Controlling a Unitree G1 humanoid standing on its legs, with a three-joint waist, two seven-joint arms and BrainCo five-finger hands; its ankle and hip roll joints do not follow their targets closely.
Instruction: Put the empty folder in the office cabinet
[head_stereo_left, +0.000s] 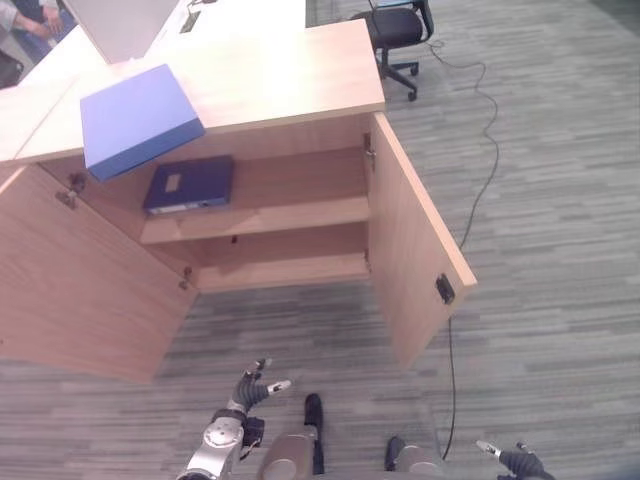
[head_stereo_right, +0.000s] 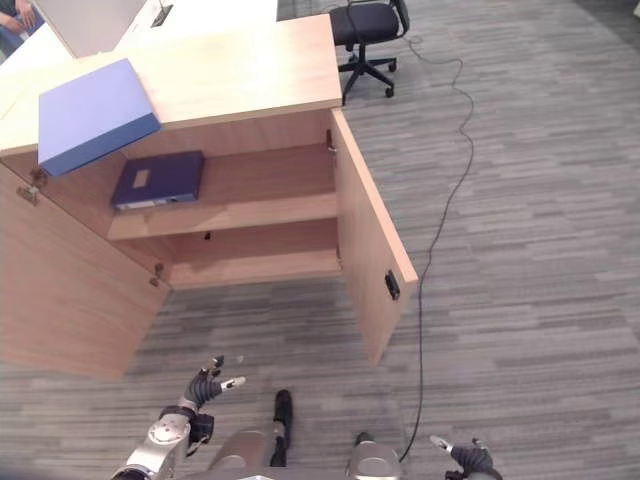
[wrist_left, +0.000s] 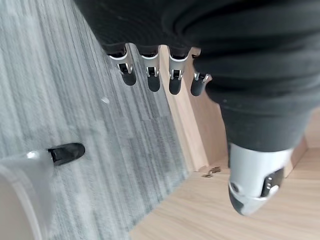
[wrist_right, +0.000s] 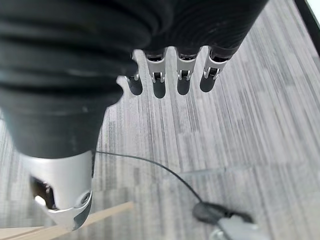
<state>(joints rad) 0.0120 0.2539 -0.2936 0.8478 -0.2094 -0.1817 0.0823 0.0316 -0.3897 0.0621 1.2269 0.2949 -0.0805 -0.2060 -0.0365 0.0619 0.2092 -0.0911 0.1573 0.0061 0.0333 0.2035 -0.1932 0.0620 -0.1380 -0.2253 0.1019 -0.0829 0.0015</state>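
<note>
While the light blue folder (head_stereo_left: 138, 118) lies overhanging the cabinet (head_stereo_left: 300, 70) top's front edge in the eye views, it could be knocked off by a careless reach, both empty hands, left (wrist_left: 150, 75) and right (wrist_right: 170, 75), being seen relaxed in the wrist views.
</note>
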